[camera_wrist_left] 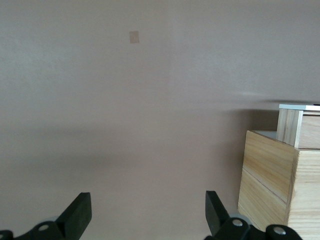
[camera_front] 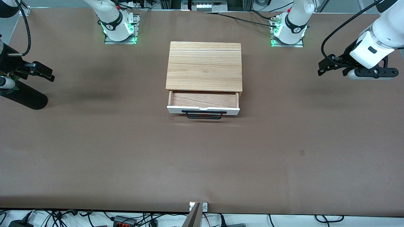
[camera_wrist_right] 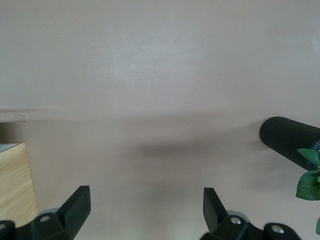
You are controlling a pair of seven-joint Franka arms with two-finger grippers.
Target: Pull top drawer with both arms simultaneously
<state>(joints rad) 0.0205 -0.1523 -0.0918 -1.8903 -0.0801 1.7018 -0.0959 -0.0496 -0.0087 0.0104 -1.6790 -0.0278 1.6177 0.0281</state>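
We start at the bench (camera_front: pixel 94 157) edge nearest the front camera: bare brown surface, one small darker patch (camera_front: pixel 302 153) toward the left arm's end.

Next in, at mid-bench, stands the wooden box (camera_front: pixel 204 66). The top drawer (camera_front: pixel 203 109) faces the front camera and already stands partly out, its white front clear of the box and light wood inside showing. The black bar handle (camera_front: pixel 204 114) runs along the white front, long axis parallel to the bench's long edges. We judge that any further pull goes straight toward the front camera's edge, square to that bar.

Level with the box, or a little farther in, the two grippers hang over the bench ends. The left gripper (camera_front: pixel 322 67) is over the left arm's end, well apart from the box; its fingers (camera_wrist_left: pixel 77 214) are spread wide and grasp nothing. Its wrist view catches the box's side and the drawer's corner (camera_wrist_left: pixel 295 125), so the drawer lies ahead and to one side of those fingers. The right gripper (camera_front: pixel 47 74) is over the right arm's end, just beside a dark cylinder (camera_front: pixel 23 97) and some green leaves (camera_wrist_right: pixel 310 177). Its fingers (camera_wrist_right: pixel 75 207) are likewise spread and empty.

Key relation: the handle sits between the two grippers, nearer to the left one. We judge the left arm has the advantage. Each would have to travel inward along the bench and come down in front of the drawer to take one end of the bar.

Farthest in, both arm bases stand along the farthest edge.
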